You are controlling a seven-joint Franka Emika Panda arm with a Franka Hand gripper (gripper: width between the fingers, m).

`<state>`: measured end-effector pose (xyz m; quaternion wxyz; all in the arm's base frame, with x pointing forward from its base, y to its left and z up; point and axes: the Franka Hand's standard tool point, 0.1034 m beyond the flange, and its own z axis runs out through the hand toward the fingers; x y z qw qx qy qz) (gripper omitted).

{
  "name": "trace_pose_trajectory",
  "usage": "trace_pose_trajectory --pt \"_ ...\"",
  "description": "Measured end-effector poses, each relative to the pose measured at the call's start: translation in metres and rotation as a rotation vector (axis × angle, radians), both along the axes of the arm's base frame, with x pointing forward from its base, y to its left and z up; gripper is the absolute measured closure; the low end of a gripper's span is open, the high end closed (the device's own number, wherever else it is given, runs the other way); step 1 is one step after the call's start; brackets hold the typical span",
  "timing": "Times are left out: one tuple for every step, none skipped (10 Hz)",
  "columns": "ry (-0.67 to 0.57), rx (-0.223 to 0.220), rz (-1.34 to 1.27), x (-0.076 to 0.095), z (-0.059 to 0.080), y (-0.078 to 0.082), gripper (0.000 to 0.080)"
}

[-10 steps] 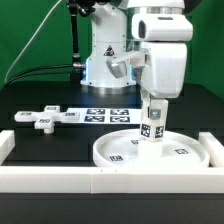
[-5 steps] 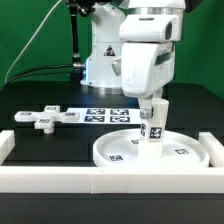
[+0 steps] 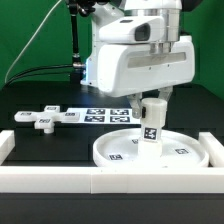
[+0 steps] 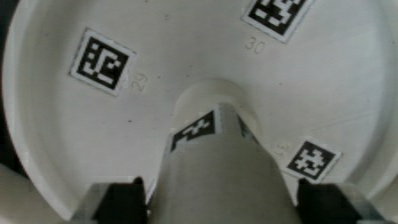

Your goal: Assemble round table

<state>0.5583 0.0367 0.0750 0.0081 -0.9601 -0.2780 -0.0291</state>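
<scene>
The large white round disc [image 3: 188, 152] lies flat on the table against the front wall, tags facing up. The short cylindrical leg [image 3: 151, 126] stands upright on the disc's centre. My gripper [image 3: 152, 107] comes down from above and is shut on the leg's top. In the wrist view the leg [image 4: 222, 150] runs down to the disc [image 4: 151, 120], and the dark pads [image 4: 121, 202] press on both its sides around the gripper's midpoint [image 4: 228, 205]. The small cross-shaped base [image 3: 40, 118] lies on the table at the exterior view's left, apart from the gripper.
The marker board [image 3: 100, 115] lies flat behind the disc. A white border wall [image 3: 90, 180] runs along the front edge, with side pieces at both ends. The arm's base [image 3: 100, 65] stands at the back.
The hand has turned about the upright leg, now showing its broad side to the exterior view. The leg and disc stay in the same place.
</scene>
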Motion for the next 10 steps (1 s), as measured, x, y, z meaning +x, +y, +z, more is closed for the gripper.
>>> trace_pose_trajectory --pt "-0.009 0.017 -0.111 -0.0009 -0.0008 0.0006 0.0389" --pt "-0.016 0.031 -0.212 -0.0019 -0.0011 0.0005 0.0389" --pt "-0.015 0.034 -0.253 -0.0019 -0.0010 0.0006 0.0389" --pt "-0.010 0.044 -0.328 -0.0017 -0.0010 0.0005 0.0389" --pt "-0.007 0.050 -0.384 -0.0018 -0.0010 0.0002 0.0389" --pt "-0.006 0.052 -0.413 -0.0018 -0.0010 0.0002 0.0389" --pt "-0.001 0.062 -0.483 -0.0017 -0.0010 -0.0002 0.0389" --pt "0.006 0.073 -0.563 -0.0021 -0.0012 -0.0001 0.0389" --pt "0.021 0.097 -0.713 -0.0024 -0.0014 -0.0004 0.0389" --pt "0.026 0.108 -0.818 -0.0025 -0.0016 0.0004 0.0389"
